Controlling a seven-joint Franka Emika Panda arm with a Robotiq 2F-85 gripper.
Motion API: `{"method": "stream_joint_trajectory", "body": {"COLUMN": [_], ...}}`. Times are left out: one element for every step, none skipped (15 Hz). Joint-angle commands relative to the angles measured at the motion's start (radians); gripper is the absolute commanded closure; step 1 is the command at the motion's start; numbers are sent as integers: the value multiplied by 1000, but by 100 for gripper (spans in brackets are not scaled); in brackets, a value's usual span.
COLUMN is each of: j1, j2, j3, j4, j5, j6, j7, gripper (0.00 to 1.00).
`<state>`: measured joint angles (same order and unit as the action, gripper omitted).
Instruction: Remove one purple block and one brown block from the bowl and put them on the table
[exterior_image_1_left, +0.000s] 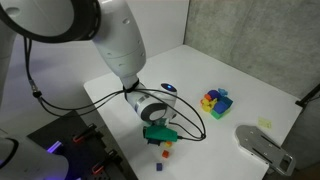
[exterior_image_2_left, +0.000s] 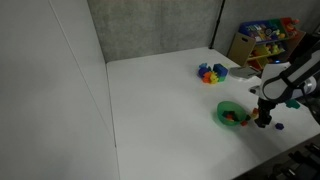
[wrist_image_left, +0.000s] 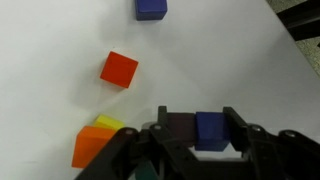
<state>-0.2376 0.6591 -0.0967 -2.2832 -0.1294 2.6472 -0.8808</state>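
Note:
My gripper (wrist_image_left: 198, 131) is shut on two small blocks held side by side: a dark brown block (wrist_image_left: 178, 128) and a blue-purple block (wrist_image_left: 211, 130). It holds them just above the white table (wrist_image_left: 220, 60). In one exterior view the gripper (exterior_image_2_left: 264, 118) is beside the small green bowl (exterior_image_2_left: 224, 109), not over it. The arm and gripper hide the bowl (exterior_image_1_left: 160, 133) in the other exterior view. The bowl holds a few more small blocks.
Loose blocks lie on the table near the gripper: a red one (wrist_image_left: 119, 69), a blue one (wrist_image_left: 150, 7), and an orange one (wrist_image_left: 90, 147) touching a yellow one (wrist_image_left: 108, 124). A multicoloured cluster of blocks (exterior_image_1_left: 215, 100) and a grey rounded device (exterior_image_1_left: 262, 145) lie further off. A toy shelf (exterior_image_2_left: 262, 40) stands beyond the table.

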Motion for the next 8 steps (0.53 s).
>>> {"method": "stream_joint_trajectory", "body": {"j1": [-11,-13,-16,-15,-13,-14,-14,-9], "j2": [-1,-10,-25,-42,-64,-87,-112,-135], "j3": [9,12,17,20,23,30,37,38], "j4": [10,7,3,-1,-6,-9,-13,-13], "j5": [-31,-28,-24,-20,-15,-8,-3,1], "j6": [-6,-12,-24,-40,-59,-90,-115,-146], "j7": [30,29,25,27,31,30,30,40], "gripper": [11,3,0,0,0,0,0,0]}}
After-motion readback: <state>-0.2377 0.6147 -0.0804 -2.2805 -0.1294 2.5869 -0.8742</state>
